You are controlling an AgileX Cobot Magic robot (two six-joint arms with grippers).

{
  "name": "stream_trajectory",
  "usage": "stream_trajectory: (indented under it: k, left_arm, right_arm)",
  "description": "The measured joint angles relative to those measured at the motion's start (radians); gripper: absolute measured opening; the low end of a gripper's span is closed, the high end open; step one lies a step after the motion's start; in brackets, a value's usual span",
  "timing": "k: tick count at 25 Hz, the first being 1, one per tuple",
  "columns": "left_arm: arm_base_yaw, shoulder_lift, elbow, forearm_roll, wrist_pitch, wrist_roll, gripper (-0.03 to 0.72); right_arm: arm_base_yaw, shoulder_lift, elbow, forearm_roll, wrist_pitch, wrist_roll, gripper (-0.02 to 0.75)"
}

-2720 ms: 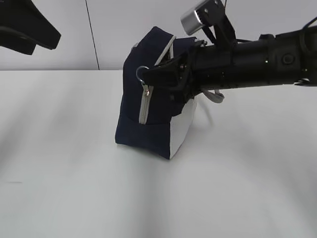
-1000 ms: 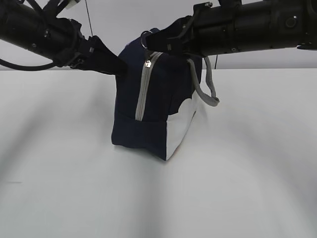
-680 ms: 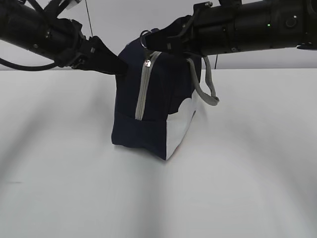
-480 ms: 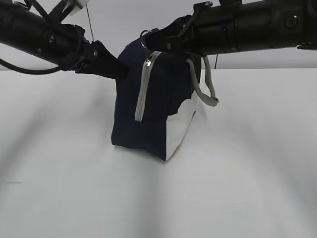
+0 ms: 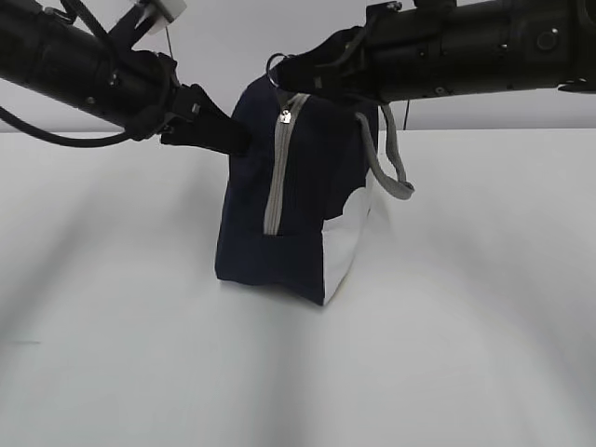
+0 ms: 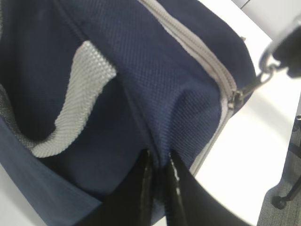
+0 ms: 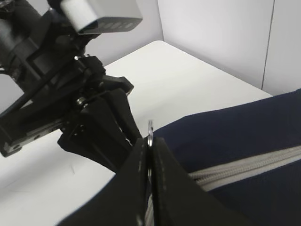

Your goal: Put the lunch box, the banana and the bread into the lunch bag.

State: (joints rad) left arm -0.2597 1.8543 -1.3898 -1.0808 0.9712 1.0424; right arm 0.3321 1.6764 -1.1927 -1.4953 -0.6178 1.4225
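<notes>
The lunch bag (image 5: 298, 196) stands mid-desk, its zipper (image 5: 277, 172) running top to bottom on the near end; my right gripper (image 5: 291, 74) pinches the ring pull (image 5: 277, 67) on top, my left gripper (image 5: 240, 140) clamps fabric just left.

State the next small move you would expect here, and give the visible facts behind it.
Probably the right gripper draws the ring pull along the zipper to open the lunch bag: it pinches the ring, the left gripper pinches the bag's fabric, and the zipper looks closed.
</notes>
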Motion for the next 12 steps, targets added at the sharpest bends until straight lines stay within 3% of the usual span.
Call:
stream_trajectory:
  k: [12]
  left_arm:
    - [0.0, 0.0, 0.0, 0.016, 0.073, -0.022, -0.008]
  right_arm:
    - [0.0, 0.0, -0.038, 0.017, 0.058, 0.041, 0.006]
